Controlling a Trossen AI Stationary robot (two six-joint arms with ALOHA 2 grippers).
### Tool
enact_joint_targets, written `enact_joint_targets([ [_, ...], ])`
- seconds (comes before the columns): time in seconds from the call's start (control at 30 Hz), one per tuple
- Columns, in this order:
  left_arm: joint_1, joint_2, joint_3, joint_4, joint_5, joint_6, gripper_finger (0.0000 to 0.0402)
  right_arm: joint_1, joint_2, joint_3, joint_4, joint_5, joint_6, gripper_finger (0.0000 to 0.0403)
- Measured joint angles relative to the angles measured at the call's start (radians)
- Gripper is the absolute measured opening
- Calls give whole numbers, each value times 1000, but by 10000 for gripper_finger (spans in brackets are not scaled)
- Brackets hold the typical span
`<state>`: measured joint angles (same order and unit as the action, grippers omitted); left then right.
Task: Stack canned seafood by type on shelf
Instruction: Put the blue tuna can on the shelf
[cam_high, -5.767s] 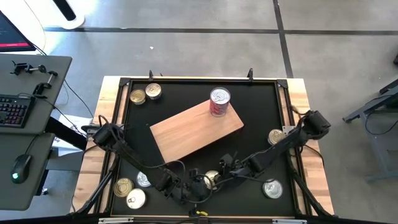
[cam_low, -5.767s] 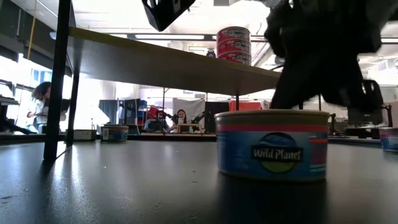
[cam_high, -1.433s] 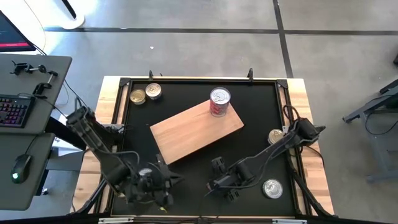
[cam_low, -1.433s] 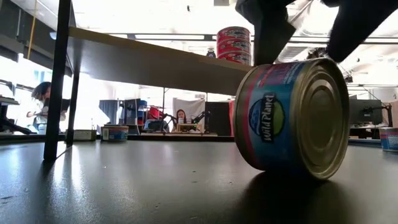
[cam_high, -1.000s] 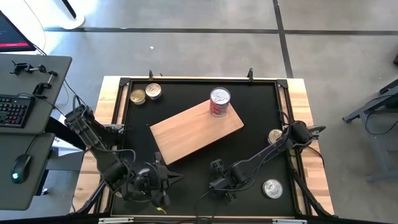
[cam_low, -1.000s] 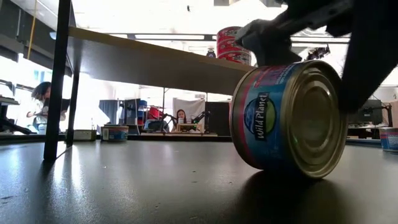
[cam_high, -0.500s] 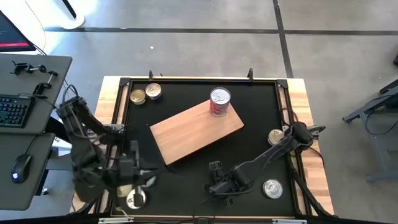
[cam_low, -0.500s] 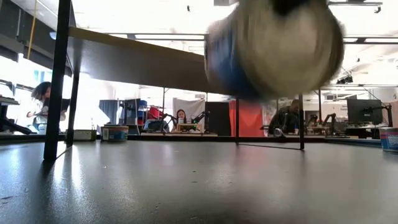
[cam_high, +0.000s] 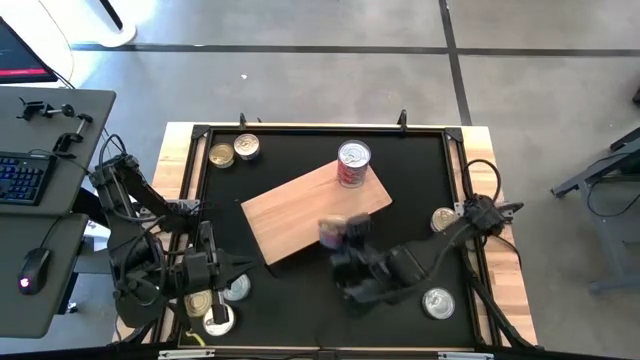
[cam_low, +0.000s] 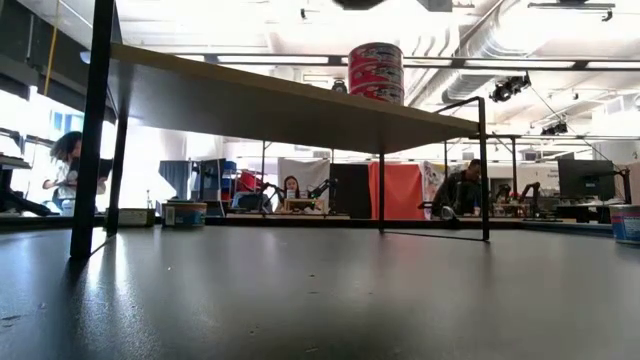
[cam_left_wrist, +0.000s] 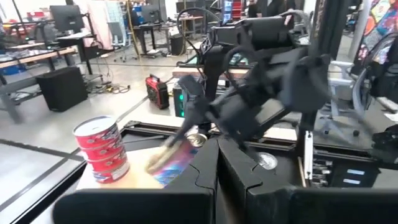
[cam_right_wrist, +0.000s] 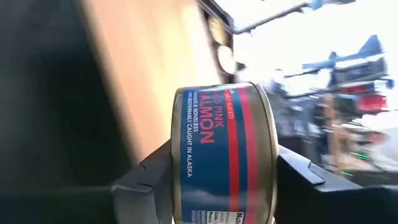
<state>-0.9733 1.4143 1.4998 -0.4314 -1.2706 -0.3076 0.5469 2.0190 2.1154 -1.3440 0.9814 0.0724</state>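
Right end effector (cam_right_wrist: 221, 180): clamped on a blue-and-red salmon tin (cam_right_wrist: 224, 155), one finger on each flat side, tin held on edge. In the high view the right end effector (cam_high: 345, 245) and tin (cam_high: 332, 232) are blurred, at the near edge of the shelf.
Left end effector (cam_left_wrist: 217, 171): fingers pressed together, nothing between them. In the high view it is at the front-left of the tabletop (cam_high: 300, 310), beside the loose tins there.
Shelf (cam_high: 300, 210): light wooden board, lying diagonally across the middle of the black tabletop. Low view shows it raised on thin legs, with open space beneath.
Stack on shelf: red-labelled tins (cam_high: 353, 163) piled at the far right corner of the shelf; also seen in the low view (cam_low: 376, 72) and left wrist view (cam_left_wrist: 101, 149).
Loose tins, far left: two gold-topped tins (cam_high: 232, 151) side by side near the far-left corner of the tabletop.
Loose tins, front left: three tins (cam_high: 222, 303) clustered near the left end effector.
Loose tins, right: one tin (cam_high: 443, 219) at the right edge of the tabletop, another silver-topped tin (cam_high: 436, 301) near the front-right corner.
Background: people (cam_low: 68, 165) seated at desks in the room beyond the tabletop, in the low view.
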Motion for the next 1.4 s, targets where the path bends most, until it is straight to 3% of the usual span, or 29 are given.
enact_joint_targets([
  [0.27, -8, 0, 0, -49, -6, -77, 0, -193, 2, -117, 122, 55, -215, 173],
  [0.43, -15, 0, 0, -60, -6, -77, 0, -260, 3, -151, 215, -1, -283, 184],
  [0.73, -16, 1, 0, -82, -6, -84, 0, -310, 38, -151, 255, -44, -369, 186],
  [0.97, -16, 1, 0, -97, -10, -84, 0, -325, 47, -151, 263, -134, -360, 198],
  [1.4, -16, 1, 0, -101, -10, -84, 0, -336, 47, -151, 270, -173, -324, 200],
])
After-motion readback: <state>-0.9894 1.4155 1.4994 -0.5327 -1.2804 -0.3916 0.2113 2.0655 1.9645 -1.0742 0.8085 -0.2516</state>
